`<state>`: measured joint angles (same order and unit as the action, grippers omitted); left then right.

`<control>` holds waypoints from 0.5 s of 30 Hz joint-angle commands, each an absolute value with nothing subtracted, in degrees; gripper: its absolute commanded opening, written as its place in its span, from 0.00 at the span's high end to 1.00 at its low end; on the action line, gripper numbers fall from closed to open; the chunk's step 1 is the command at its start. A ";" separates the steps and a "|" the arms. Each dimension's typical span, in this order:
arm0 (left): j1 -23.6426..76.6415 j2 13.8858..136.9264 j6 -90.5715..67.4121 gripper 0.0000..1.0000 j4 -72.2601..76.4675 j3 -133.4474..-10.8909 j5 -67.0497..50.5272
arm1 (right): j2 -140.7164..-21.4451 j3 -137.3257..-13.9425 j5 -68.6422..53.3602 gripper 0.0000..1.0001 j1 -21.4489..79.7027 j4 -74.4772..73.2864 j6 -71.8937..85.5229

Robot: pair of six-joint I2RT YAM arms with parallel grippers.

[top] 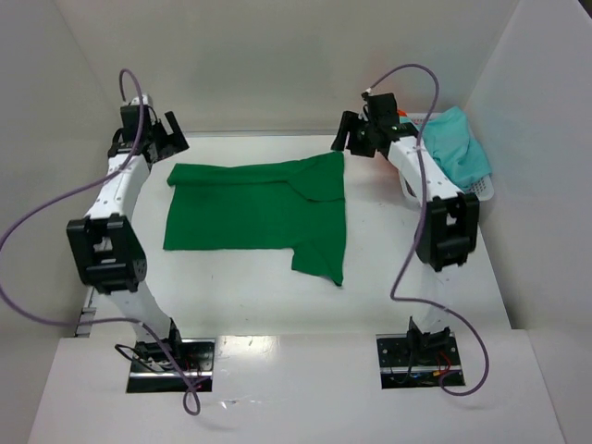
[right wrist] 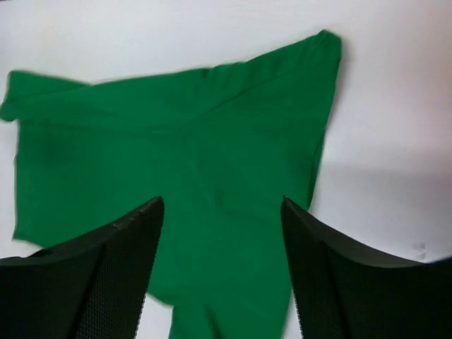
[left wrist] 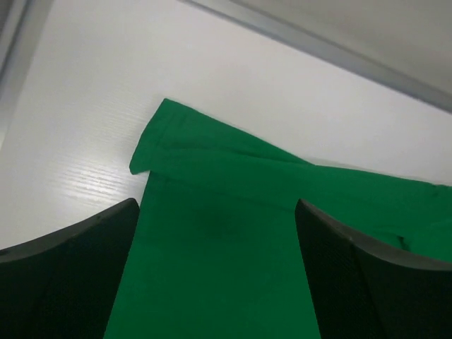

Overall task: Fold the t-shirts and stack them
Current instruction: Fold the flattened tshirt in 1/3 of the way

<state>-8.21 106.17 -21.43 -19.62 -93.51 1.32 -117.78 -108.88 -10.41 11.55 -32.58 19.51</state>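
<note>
Cloth, soft and light: the dark green t-shirt [top: 254, 217] lies part-folded on the bench [top: 277, 305], and would likely sag if pinched mid-panel, so take its far corners. Left claw [top: 168, 135] and right claw [top: 350, 139] hover there, both spread, empty

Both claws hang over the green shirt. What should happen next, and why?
Probably the right gripper should drop to the sleeve jutting toward the arms' bases and fold it inward. Both it and the left gripper hang open and empty over the green shirt, and that sleeve breaks the neat rectangle.
</note>
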 commanded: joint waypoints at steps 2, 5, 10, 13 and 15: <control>-8.17 98.19 -25.13 0.01 -18.63 -81.59 -0.96 | -106.28 -94.95 -12.39 0.20 12.13 -25.67 19.34; -8.17 93.53 -27.76 0.01 -18.02 -74.64 -2.20 | -100.12 -85.19 -12.39 0.10 12.74 -23.74 19.86; -8.17 88.95 -29.71 0.01 -18.63 -65.32 -2.20 | -95.80 -75.08 -11.26 0.00 13.27 -22.50 19.86; -8.17 87.55 -30.93 0.01 -19.34 -63.55 -0.97 | -96.32 -72.96 -10.63 0.00 13.27 -21.88 20.39; -8.17 87.54 -32.34 0.01 -19.34 -61.71 0.08 | -97.90 -72.95 -10.63 0.00 13.27 -20.40 20.39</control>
